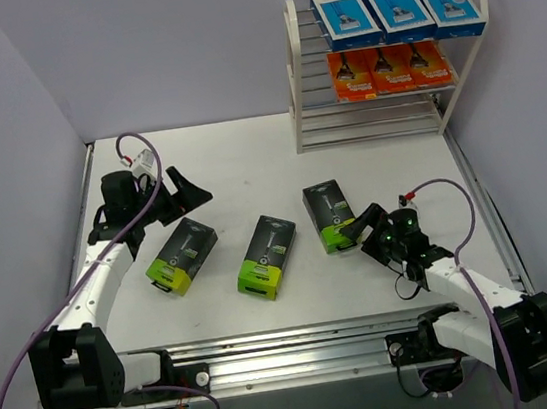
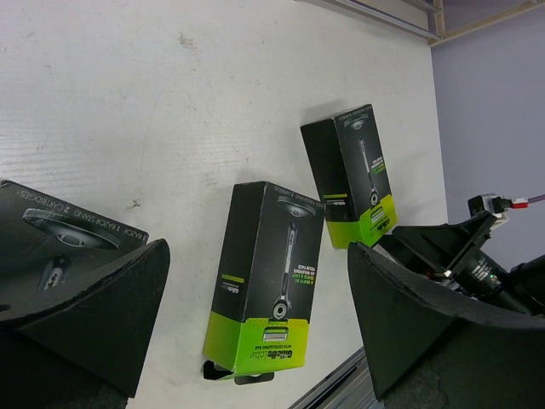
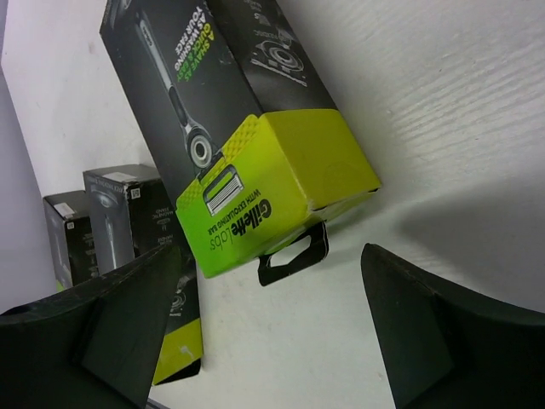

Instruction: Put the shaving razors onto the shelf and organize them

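Three black razor packs with lime-green ends lie on the white table: a left one (image 1: pixel 181 254), a middle one (image 1: pixel 267 256) and a right one (image 1: pixel 330 215). The cream shelf (image 1: pixel 292 71) stands at the back right, with three blue-and-white packs (image 1: pixel 396 9) on its top tier and three orange packs (image 1: pixel 389 68) one tier down. My left gripper (image 1: pixel 191 193) hovers open above the left pack, empty. In the left wrist view the middle pack (image 2: pixel 268 273) shows between its fingers (image 2: pixel 102 315). My right gripper (image 3: pixel 271 251) is open, just short of the right pack's (image 3: pixel 238 145) lime end and hang tab.
The shelf's lower rod tiers (image 1: pixel 369 121) hold nothing. A metal rail (image 1: pixel 292 348) runs along the table's near edge between the arm bases. Grey walls close in the left, back and right sides.
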Motion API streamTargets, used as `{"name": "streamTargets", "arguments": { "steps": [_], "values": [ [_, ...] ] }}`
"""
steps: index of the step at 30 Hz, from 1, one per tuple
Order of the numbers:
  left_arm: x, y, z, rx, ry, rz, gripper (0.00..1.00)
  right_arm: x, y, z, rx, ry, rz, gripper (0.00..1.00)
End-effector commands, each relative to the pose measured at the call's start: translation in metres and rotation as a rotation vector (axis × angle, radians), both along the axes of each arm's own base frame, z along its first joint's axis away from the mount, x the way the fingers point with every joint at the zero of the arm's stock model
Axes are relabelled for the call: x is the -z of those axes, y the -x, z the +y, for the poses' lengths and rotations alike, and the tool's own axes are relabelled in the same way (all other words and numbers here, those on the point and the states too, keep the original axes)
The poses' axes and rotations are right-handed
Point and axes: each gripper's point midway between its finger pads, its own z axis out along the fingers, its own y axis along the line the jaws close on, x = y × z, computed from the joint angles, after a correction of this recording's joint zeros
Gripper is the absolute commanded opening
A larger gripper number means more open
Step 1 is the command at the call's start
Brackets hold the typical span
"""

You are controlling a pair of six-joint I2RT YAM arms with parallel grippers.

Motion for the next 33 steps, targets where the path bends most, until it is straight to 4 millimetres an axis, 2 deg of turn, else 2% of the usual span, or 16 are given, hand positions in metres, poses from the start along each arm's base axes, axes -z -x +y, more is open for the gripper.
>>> {"name": "streamTargets", "arguments": {
  "steps": [1,8,15,25,33],
  "values": [
    [-0.023,0.000,0.001,0.008,0.012,-0.084,0.94,-0.001,-0.010,0.011,0.040,-0.104,-0.045,0.83],
    [-0.024,0.004,0.002,0.006,-0.001,-0.074,0.94,0.014,-0.011,0.026,0.069,-0.153,-0.021,0.83],
    [-0.027,0.006,0.000,0.011,0.016,-0.079,0.94,0.034,-0.003,0.018,0.128,-0.160,0.013,0.83],
    [-0.028,0.009,-0.003,0.015,0.023,-0.080,0.94,0.038,0.003,0.007,0.327,-0.259,0.015,0.77],
    [-0.027,0.010,-0.004,0.015,0.011,-0.080,0.94,0.037,-0.002,0.007,0.384,-0.285,0.015,0.67]
  ]
}}
